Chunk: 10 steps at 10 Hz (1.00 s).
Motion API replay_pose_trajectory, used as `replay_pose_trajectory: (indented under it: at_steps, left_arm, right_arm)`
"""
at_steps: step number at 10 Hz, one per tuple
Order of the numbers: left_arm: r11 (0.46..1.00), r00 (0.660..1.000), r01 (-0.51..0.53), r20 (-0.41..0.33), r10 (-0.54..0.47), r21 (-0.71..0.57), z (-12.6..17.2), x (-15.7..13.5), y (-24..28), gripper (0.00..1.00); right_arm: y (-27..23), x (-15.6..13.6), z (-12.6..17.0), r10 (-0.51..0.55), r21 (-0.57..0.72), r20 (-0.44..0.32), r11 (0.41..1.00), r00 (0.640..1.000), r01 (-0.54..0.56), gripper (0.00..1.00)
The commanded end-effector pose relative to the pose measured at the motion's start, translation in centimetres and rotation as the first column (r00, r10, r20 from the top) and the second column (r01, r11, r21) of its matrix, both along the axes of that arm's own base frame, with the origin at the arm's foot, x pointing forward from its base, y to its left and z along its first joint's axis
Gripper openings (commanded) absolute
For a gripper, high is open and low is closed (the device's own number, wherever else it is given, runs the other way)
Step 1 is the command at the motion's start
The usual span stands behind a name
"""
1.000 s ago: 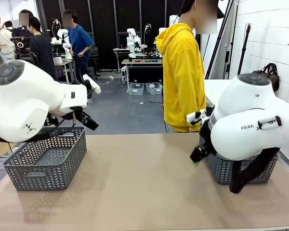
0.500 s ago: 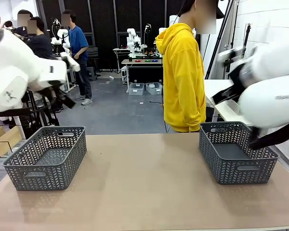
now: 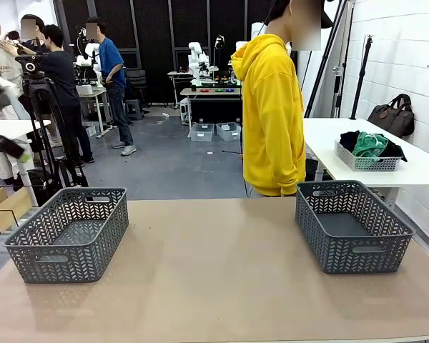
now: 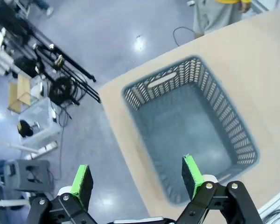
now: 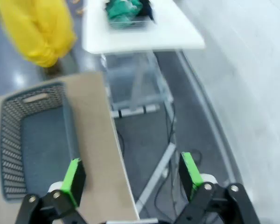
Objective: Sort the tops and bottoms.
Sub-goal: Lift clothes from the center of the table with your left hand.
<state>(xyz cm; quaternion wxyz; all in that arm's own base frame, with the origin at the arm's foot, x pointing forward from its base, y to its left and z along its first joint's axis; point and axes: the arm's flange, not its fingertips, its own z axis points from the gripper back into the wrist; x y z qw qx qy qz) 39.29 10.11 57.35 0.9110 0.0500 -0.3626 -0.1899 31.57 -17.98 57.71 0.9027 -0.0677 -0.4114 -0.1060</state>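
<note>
The tops and bottoms lie heaped in a small white mesh tray [image 3: 372, 163] on a white side table at the far right: a bright green garment [image 3: 370, 143] among dark garments [image 3: 349, 138]. The right wrist view shows the green garment [image 5: 123, 8] at its top edge. My left gripper [image 4: 136, 175] hangs open high above the empty left grey basket [image 4: 130, 93], nothing between its pads. High over the table's right edge, my right gripper [image 5: 130, 175] is open and holds nothing, with the empty right grey basket [image 5: 70, 121] below and to its left.
Two grey baskets [image 3: 28, 246] [image 3: 404, 229] stand at the ends of the tan table [image 3: 214, 271]. A person in a yellow hoodie [image 3: 272, 114] stands at the far side. Tripods and boxes crowd the floor left of the table [image 4: 60, 84].
Both arms have lifted up and swung outward, out of the front view's middle. The side table with the tray of garments, hidden behind the right arm before, now shows.
</note>
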Motion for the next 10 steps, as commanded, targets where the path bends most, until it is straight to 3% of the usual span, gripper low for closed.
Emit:
replay_pose_trajectory:
  at_steps: [1, 2, 3, 5, 6, 7, 9, 10]
  left_arm:
    - [0.994, 1.000, 0.019, 0.013, -0.017, -0.106, -2.5, -1.5, 3.5, 1.00]
    - [0.991, 1.000, 0.009, -0.004, -0.009, -0.132, -3.9, -0.9, 3.6, 1.00]
    - [0.998, 1.000, -0.020, -0.006, 0.020, -0.055, -1.2, -1.3, 2.9, 1.00]
    - [0.998, 1.000, -0.020, -0.006, 0.020, -0.055, -1.2, -1.3, 2.9, 1.00]
    - [0.996, 1.000, -0.017, -0.012, 0.016, -0.082, -2.4, -1.8, 3.8, 1.00]
    - [0.993, 0.992, -0.085, -0.099, 0.077, -0.078, -2.6, 0.3, 4.9, 1.00]
    - [0.969, 0.932, -0.244, -0.286, 0.222, -0.040, -5.7, 4.3, 11.6, 1.00]
    - [0.958, 0.911, -0.280, -0.331, 0.245, -0.061, -7.2, 4.9, 13.9, 1.00]
  right_arm:
    - [-4.1, -2.9, -5.8, -0.114, 0.112, -0.025, 0.987, 0.993, 0.116, 1.00]
    - [-5.5, -3.1, -8.1, -0.103, 0.180, -0.080, 0.977, 0.991, 0.116, 1.00]
    - [-4.3, -1.6, -1.8, -0.077, 0.069, -0.017, 0.995, 0.997, 0.078, 1.00]
    - [-4.3, -1.6, -1.8, -0.077, 0.069, -0.017, 0.995, 0.997, 0.078, 1.00]
    - [-6.5, -2.1, -3.3, -0.099, 0.102, -0.049, 0.989, 0.994, 0.103, 1.00]
    - [-7.0, -1.1, -3.9, -0.116, 0.062, -0.046, 0.991, 0.992, 0.119, 1.00]
    - [-12.2, 0.7, -5.9, -0.134, 0.089, -0.019, 0.987, 0.991, 0.135, 1.00]
    - [-13.8, 1.2, -6.9, -0.152, 0.103, -0.021, 0.983, 0.988, 0.154, 1.00]
